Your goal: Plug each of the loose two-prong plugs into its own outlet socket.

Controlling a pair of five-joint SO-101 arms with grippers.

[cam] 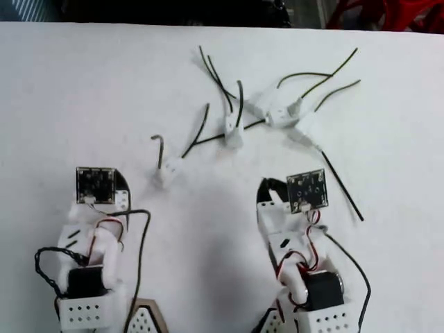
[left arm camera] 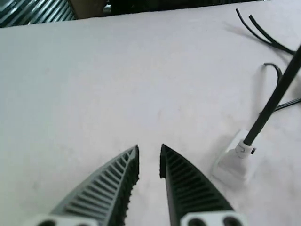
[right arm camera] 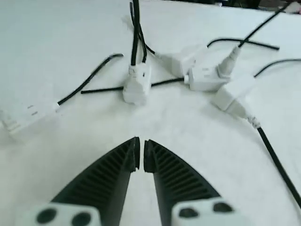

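Observation:
Several white outlet and plug pieces with short black cords lie across the middle of the white table [cam: 83, 90]. One socket piece [cam: 168, 171] [left arm camera: 233, 165] [right arm camera: 26, 117] lies alone, just ahead and to the right of my left gripper [left arm camera: 149, 160], which hovers over bare table with a narrow gap between its fingers. Another piece [cam: 234, 133] [right arm camera: 137, 84] lies ahead of my right gripper [right arm camera: 141, 153], which is shut and empty. Beyond that is a cluster [cam: 281, 111] [right arm camera: 204, 75] in which a plug seems joined to a white block. A further piece [cam: 305, 139] [right arm camera: 233, 94] trails a long cord.
The left arm [cam: 94, 229] and the right arm [cam: 298, 229] sit at the near edge with their own cables looping beside them. Loose black cord ends [cam: 215, 76] fan out toward the table's far edge. The dark room lies beyond that edge.

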